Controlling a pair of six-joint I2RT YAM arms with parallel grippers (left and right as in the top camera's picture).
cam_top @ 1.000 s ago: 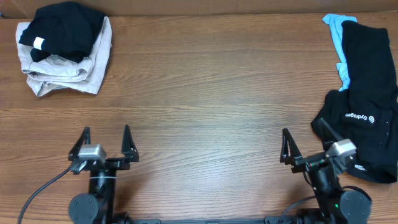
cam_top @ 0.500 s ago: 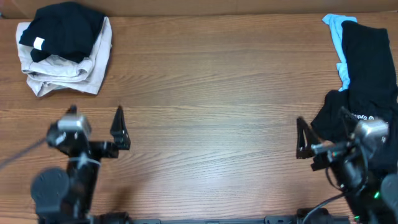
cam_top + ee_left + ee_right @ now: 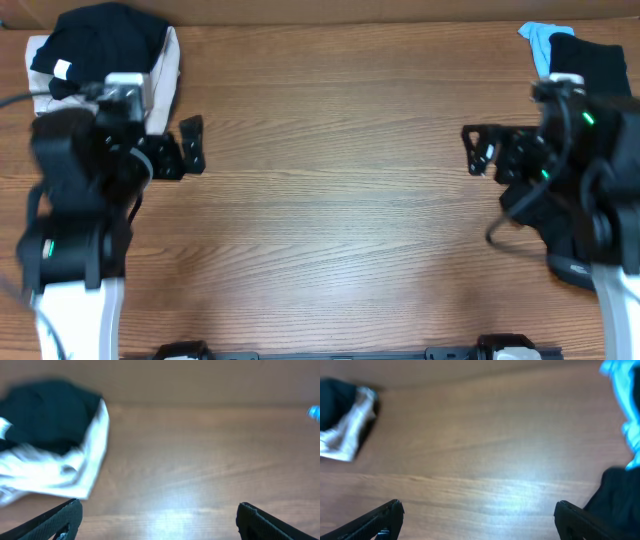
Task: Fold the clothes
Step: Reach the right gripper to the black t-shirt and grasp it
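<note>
Wooden table (image 3: 330,150) bears a crumpled black garment (image 3: 598,62); left claw (image 3: 157,505) and right claw (image 3: 478,504) gape wide.

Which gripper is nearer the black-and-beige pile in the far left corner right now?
Left. The left gripper hangs open just off the black-and-beige pile, on its table-centre side. The right gripper is across the table, beside the black garment.

table (image 3: 330,150): wood, grained, slight sheen | folded black garment (image 3: 100,35): matt cloth | beige garment (image 3: 168,65): soft cloth
</note>
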